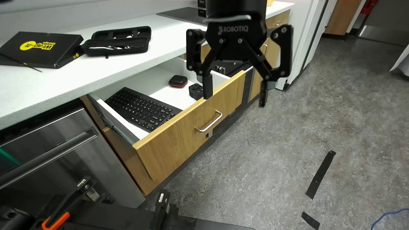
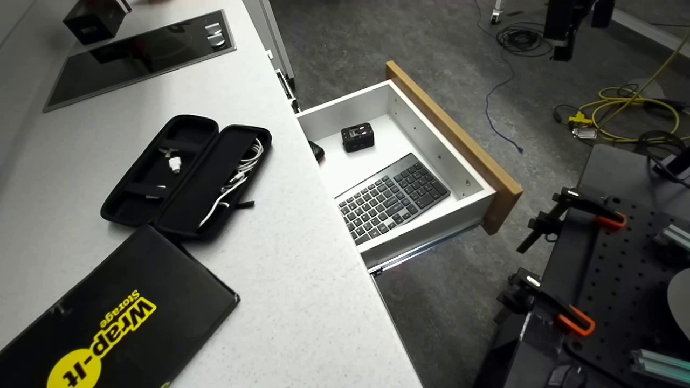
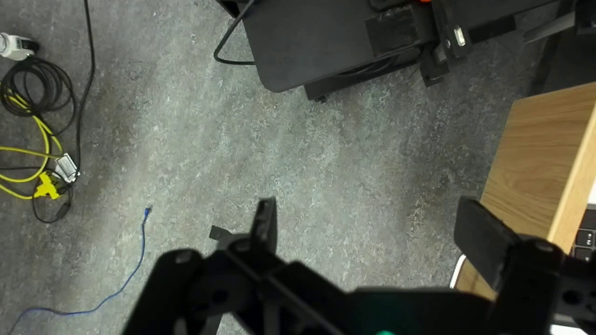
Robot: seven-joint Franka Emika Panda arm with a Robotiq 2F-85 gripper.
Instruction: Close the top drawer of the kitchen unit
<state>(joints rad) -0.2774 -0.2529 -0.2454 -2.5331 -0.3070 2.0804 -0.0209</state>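
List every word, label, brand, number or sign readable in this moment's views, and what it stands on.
"ROBOTIQ": white, on the black two-fingered gripper.
"Wrap-It Storage": yellow and black, on the flat black rectangular box.
Too small to read: keys on the black rectangular keyboard; that box's yellow side mark; the marking on the black boxy object by the black glass cooktop.

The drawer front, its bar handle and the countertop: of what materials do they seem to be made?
Drawer front: light wood or wood-look laminate, satin; grain lines show, which a printed surface could imitate.
Bar handle: probably metal, smooth and silvery; bright highlights run along it.
Countertop: perhaps laminate or composite stone, white and fairly matt; faint specks show, but do not settle which.
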